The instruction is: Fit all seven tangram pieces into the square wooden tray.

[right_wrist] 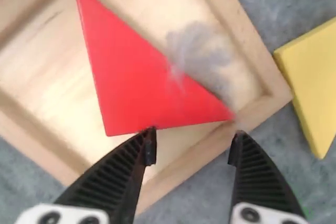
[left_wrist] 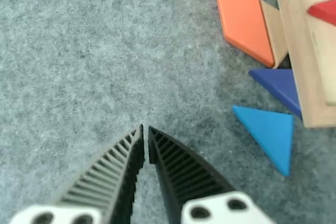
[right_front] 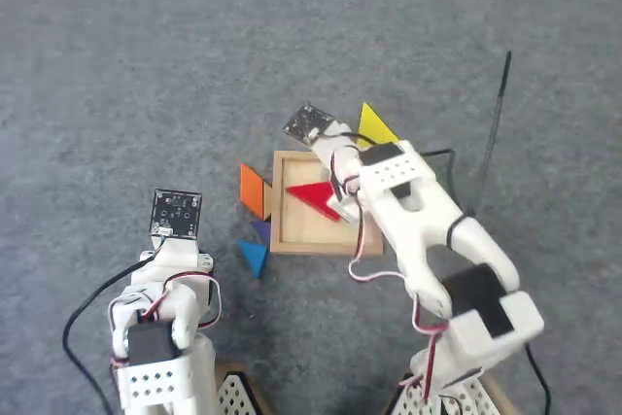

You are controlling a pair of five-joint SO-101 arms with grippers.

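1 piece, the red triangle [right_wrist: 142,82], lies in the tray [right_wrist: 244,35] just ahead of the right gripper [right_wrist: 194,137], which is spread and empty. Left outside are the yellow triangle [right_wrist: 310,87] beside that gripper, and the orange piece [left_wrist: 244,19], dark blue piece [left_wrist: 278,87] and light blue triangle [left_wrist: 270,132] ahead of the closed, empty left gripper [left_wrist: 146,129].

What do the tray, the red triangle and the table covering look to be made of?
Tray: pale bare wood, matt, with faint grain lines on its floor and rim.
Red triangle: a thick flat piece with an even, smooth red coat; probably painted wood, though plastic cannot be ruled out.
Table covering: grey felt or short-pile carpet, judging by its fuzzy, mottled fibres.
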